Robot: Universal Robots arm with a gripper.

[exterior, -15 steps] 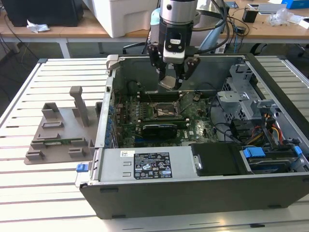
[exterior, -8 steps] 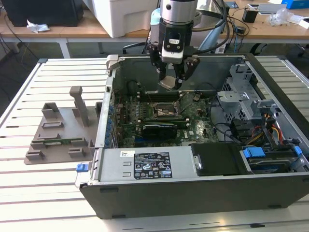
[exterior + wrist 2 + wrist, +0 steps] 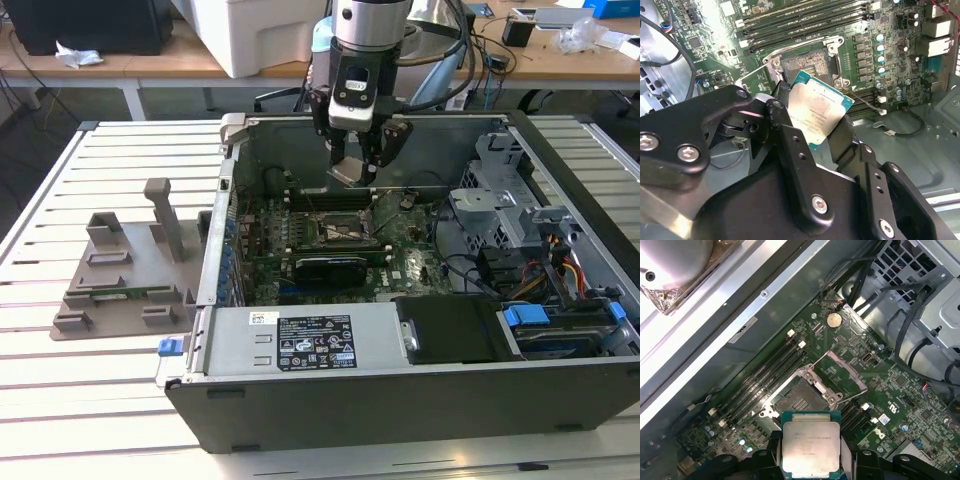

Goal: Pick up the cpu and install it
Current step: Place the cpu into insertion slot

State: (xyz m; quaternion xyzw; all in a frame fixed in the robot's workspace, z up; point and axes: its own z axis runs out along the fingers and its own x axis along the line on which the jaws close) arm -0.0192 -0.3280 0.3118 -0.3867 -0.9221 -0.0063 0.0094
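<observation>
- An open computer case (image 3: pixel 300 350) lies on a white slatted surface (image 3: pixel 100 400), its green motherboard (image 3: pixel 400 270) exposed.
- The arm's pincer (image 3: pixel 353 162) hangs inside the case, above the board.
- The pincer is closed part-way on the cpu (image 3: pixel 811 442), one black finger pressing on each of two opposite edges. The chip is lifted clear and touches nothing else.
- The cpu hovers near the empty socket (image 3: pixel 801 401), above it and a little to one side. The socket's metal retaining frame (image 3: pixel 840 371) is swung open beside it.
- How to do this step well, as a judgement: bring the chip squarely over the socket and level it. Match its edges to the socket walls and lower it straight down. Sliding or pressing sideways could bend the fine contacts.
- The grip on the edges looks narrow, so a slow, smooth approach seems wise.
- Facing: the shiny silver-grey top faces up toward the wrist cameras, and the contact side faces down toward the board.
- Being nearly square, the chip has only a slight long axis. In both wrist views its edges look turned relative to the socket's edges, and it seems to hang at a slight slant.
</observation>
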